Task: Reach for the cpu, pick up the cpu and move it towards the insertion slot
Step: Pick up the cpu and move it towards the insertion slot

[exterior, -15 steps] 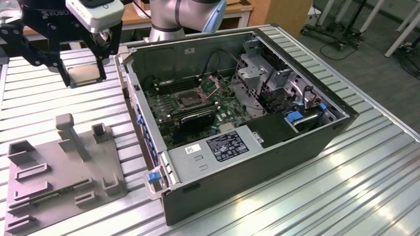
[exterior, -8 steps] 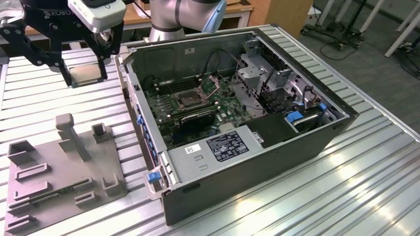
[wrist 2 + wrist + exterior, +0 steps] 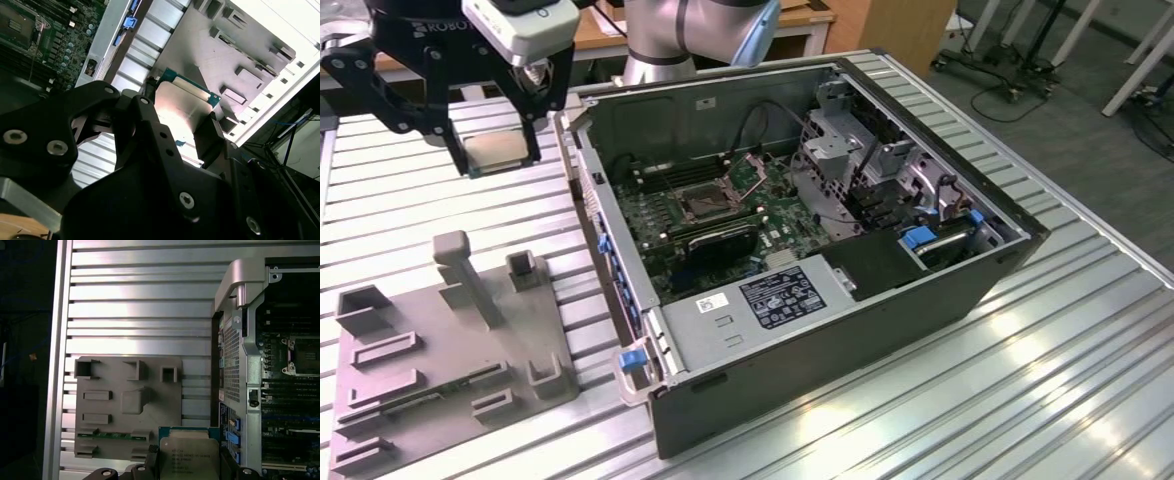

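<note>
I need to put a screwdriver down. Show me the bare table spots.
Bare slatted table lies on the exterior view's right of the open case, and past the grey fixture plate, below the gripper holding the cpu. Inside the case is crowded.

Robotics lab or test cell, not a home. Evidence: slotted aluminium worktop (image 3: 1067, 330), robot arm (image 3: 680, 30) at upper centre, open PC case (image 3: 881, 310) lying on its side with the board exposed, grey fixture plate (image 3: 440, 370) at lower left. Upper right background: bare grey floor (image 3: 1067, 130) and castered stands (image 3: 1014, 70). Wooden desk (image 3: 807, 20) along the top edge.
</note>
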`<state>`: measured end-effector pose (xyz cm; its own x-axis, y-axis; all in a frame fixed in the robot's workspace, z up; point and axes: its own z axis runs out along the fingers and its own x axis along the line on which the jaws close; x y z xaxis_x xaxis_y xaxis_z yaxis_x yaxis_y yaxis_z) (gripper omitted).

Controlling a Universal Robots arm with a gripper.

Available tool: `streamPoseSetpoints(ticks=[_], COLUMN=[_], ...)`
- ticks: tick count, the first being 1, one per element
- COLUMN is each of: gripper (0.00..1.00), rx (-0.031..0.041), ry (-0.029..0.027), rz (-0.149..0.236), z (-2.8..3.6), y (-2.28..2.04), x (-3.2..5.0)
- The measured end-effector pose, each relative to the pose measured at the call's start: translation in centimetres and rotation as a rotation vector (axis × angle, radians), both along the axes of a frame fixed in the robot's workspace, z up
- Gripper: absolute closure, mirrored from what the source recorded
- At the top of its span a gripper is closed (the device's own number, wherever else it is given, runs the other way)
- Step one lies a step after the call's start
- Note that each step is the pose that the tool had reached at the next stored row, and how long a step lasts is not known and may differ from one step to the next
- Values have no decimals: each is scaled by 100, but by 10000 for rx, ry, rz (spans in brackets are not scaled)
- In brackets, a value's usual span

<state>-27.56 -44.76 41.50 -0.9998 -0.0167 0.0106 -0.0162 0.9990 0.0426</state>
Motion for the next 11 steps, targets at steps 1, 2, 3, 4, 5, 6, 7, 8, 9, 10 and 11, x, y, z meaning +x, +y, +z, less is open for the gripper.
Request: streamPoseSetpoints(ticks=[1, 2, 3, 4, 5, 6, 7, 8, 9, 10, 11], gripper=[45, 45, 45, 45, 45, 45, 45, 45, 45, 45, 45], rx=[0, 0, 0, 0, 0, -1, 0, 0, 0, 0, 1], ry=[0, 0, 0, 0, 0, 0, 0, 0, 0, 0, -1], rz=[0, 0, 0, 0, 0, 0, 0, 1, 1, 0, 0], z=[0, 0, 0, 0, 0, 0, 0, 0, 0, 0, 0], y=[0, 0, 0, 0, 0, 0, 0, 0, 0, 0, 0], x=[3, 5, 6, 9, 11, 14, 17, 21, 26, 29, 32])
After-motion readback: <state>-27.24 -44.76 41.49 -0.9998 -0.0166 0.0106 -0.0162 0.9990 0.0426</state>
